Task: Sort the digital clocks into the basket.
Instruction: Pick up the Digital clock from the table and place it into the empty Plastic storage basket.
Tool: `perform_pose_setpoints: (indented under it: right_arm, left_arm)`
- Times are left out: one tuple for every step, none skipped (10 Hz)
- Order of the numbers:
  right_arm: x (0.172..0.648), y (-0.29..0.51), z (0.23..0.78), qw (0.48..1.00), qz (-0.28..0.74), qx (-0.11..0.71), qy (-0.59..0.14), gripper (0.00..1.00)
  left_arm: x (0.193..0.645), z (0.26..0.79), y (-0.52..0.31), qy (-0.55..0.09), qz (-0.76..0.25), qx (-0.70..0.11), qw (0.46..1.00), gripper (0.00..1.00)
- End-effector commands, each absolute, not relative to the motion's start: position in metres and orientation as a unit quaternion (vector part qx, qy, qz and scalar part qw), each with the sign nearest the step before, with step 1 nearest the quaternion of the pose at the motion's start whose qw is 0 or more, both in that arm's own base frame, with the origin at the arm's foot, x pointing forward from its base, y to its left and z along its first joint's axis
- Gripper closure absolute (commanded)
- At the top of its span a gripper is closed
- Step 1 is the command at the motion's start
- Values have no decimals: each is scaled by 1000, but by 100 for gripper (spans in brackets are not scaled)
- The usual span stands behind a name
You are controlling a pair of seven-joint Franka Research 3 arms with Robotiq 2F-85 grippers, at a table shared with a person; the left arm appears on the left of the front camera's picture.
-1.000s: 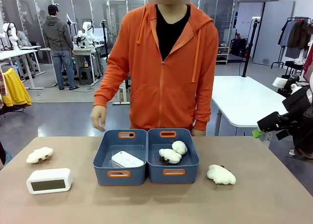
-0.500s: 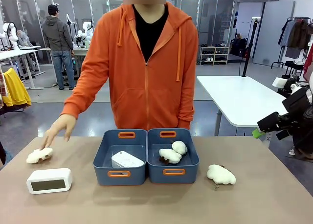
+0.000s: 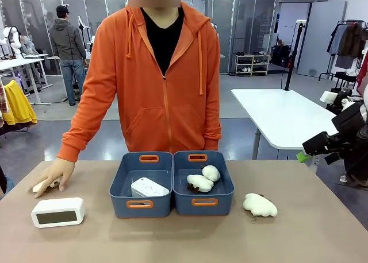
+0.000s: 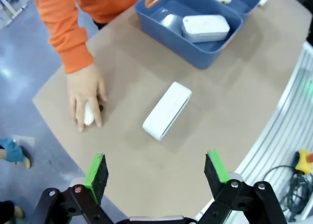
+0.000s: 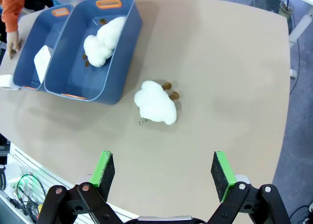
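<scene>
One white digital clock (image 3: 57, 211) stands on the table at the front left, also seen as a white block (image 4: 167, 110) below my left gripper (image 4: 156, 172), which hangs open high above it. A second clock (image 3: 149, 188) lies flat in the left blue basket (image 3: 123, 205), also visible from both wrists (image 4: 205, 28) (image 5: 43, 62). My right gripper (image 5: 164, 172) is open above the table's right side, away from both clocks.
The right blue tub (image 3: 221, 204) holds two cream plush toys (image 3: 202, 180). Another plush (image 3: 259, 205) (image 5: 155, 102) lies on the table right of it. A person in an orange hoodie rests a hand (image 3: 53, 174) (image 4: 85, 89) on a plush (image 4: 88, 114) at the far left.
The person has leaned toward the picture's left and lowered a hand onto the plush at the table's far left. My right arm and both clocks stayed where they were.
</scene>
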State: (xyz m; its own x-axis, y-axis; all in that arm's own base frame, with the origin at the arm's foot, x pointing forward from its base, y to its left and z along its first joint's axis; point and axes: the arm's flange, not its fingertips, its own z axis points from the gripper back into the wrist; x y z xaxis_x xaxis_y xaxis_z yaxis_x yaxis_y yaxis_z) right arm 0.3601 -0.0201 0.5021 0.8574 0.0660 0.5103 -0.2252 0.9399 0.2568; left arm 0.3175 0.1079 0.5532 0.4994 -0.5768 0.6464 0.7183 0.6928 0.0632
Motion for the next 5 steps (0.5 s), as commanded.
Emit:
perform_pose_setpoints:
  right_arm:
    - [361,-19,501,953,71,152,-254,0]
    - [361,-19,501,953,71,152,-254,0]
    - [361,-19,501,953,71,152,-254,0]
    - [361,-19,501,953,71,152,-254,0]
    - [361,-19,501,953,71,152,-254,0]
  left_arm:
    - [298,573,133,-341,-394,-127,844,0]
    - [284,573,151,-316,-409,-69,853,0]
    - [274,575,162,-323,-402,-63,854,0]
    - [269,577,169,-330,-402,-62,852,0]
    - [268,574,168,-312,-430,-37,847,0]
